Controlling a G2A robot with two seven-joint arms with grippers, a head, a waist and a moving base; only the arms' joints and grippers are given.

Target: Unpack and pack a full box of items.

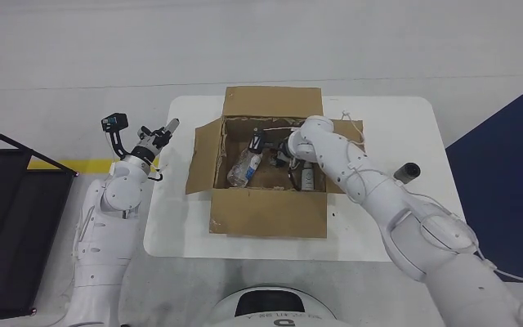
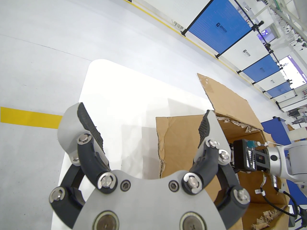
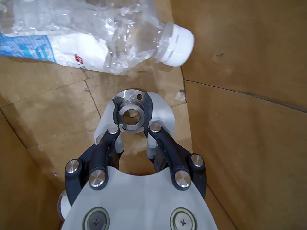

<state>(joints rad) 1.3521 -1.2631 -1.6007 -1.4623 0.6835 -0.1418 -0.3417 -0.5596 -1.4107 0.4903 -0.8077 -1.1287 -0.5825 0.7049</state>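
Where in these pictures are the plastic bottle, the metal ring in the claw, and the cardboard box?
plastic bottle (image 3: pixel 96 32): right wrist view, on its clear crumpled body.
metal ring (image 3: pixel 128 96): right wrist view, on its flat flange.
cardboard box (image 1: pixel 270 212): top view, on the flap nearest the robot.

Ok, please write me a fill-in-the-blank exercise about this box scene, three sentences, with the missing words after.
1. The right gripper holds a metal ring inside the cardboard box, which stands on a ____ table.
2. The clear plastic bottle lies on its ____ in the box.
3. The left gripper is not shut but ____, and it holds nothing.
Missing words: white; side; open.
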